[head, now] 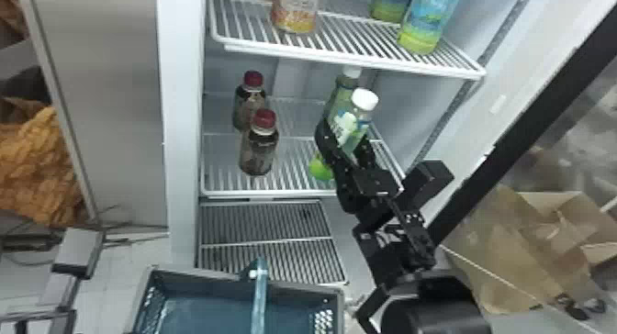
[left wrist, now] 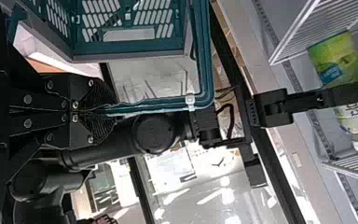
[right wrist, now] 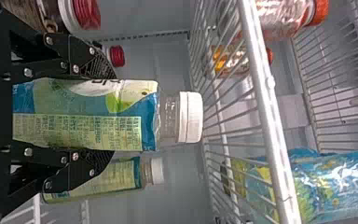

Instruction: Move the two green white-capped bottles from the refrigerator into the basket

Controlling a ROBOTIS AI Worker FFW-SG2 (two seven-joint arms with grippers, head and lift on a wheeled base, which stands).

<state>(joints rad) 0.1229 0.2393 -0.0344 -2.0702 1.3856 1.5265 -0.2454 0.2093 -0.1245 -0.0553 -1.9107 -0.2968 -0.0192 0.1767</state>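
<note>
In the head view my right gripper [head: 345, 138] is closed around the front green white-capped bottle [head: 365, 100] at the middle shelf's right side. In the right wrist view, the right gripper [right wrist: 111, 115] has its fingers against both sides of this bottle [right wrist: 121, 100]. The second green white-capped bottle [head: 352, 72] stands behind it; the right wrist view has that bottle [right wrist: 121, 177] beside the lower finger. The basket [head: 206, 275] is below, in front of the refrigerator. In the left wrist view my left gripper [left wrist: 114, 111] is shut on the teal basket handle [left wrist: 154, 102].
Two red-capped dark bottles [head: 259, 156] stand left on the same shelf. The upper shelf [head: 358, 60], holding an orange-labelled bottle [head: 296, 12] and blue-green bottles [head: 424, 30], lies close above the bottle caps. The open door's black edge [head: 514, 140] runs along the right, near the right arm.
</note>
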